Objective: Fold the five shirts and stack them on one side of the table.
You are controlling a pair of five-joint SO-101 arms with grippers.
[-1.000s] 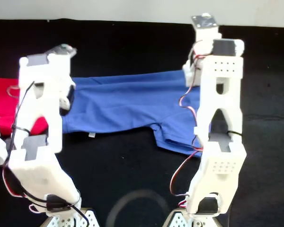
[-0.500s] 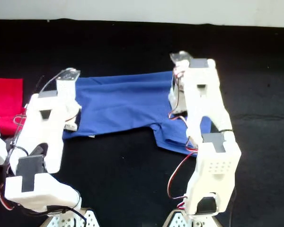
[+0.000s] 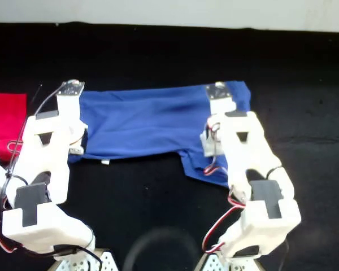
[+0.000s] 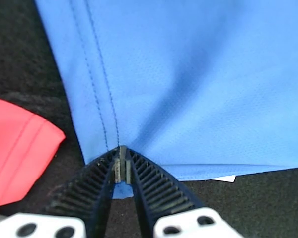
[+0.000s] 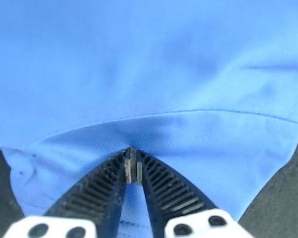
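Blue shirt (image 3: pixel 147 124) lies spread mid-table (image 3: pixel 158 56), left gripper (image 4: pixel 121 168) pinched on its hem corner, right gripper (image 5: pixel 133 171) resting shut on its sleeve; likely light, limp fabric, best held at hems.

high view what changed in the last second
The left gripper and right gripper came down from raised poses onto the blue shirt. Both are now shut on it, the left at the edge near the red shirt, the right near the other end. Both shirts lie where they were.
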